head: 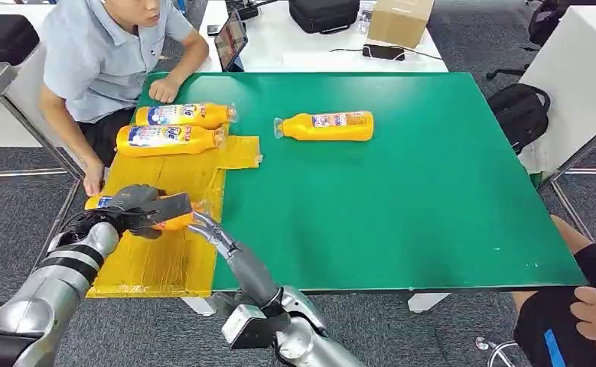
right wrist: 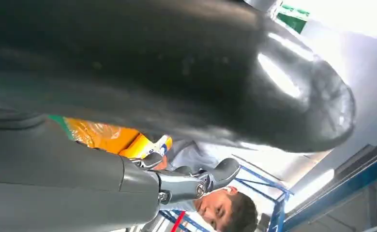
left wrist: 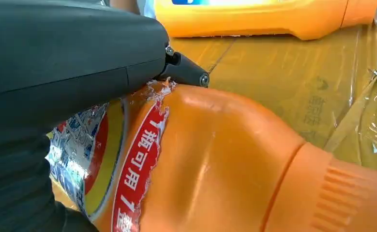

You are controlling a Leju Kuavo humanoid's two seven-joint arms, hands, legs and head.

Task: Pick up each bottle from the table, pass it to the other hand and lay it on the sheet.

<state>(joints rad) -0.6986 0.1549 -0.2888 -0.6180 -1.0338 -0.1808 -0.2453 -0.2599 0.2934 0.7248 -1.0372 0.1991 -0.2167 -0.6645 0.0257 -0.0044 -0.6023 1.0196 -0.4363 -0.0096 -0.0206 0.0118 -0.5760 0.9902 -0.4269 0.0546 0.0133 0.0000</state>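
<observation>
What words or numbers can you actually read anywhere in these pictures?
"瓶可用7": white characters on the red band of the bottle held by the left robot hand, seen in the left wrist view; the band's ends are cut off.
Labels on the bottles lying on the yellow sheet and on the green table: too blurred to read.

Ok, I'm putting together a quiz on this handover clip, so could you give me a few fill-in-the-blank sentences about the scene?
1. The left hand grips an orange bottle above the ____ sheet.
2. ____ bottles already lie on the sheet near the seated person.
3. One bottle lies on its side on the bare ____ table.
4. The right hand holds ____.

Missing words: yellow; two; green; nothing
</observation>
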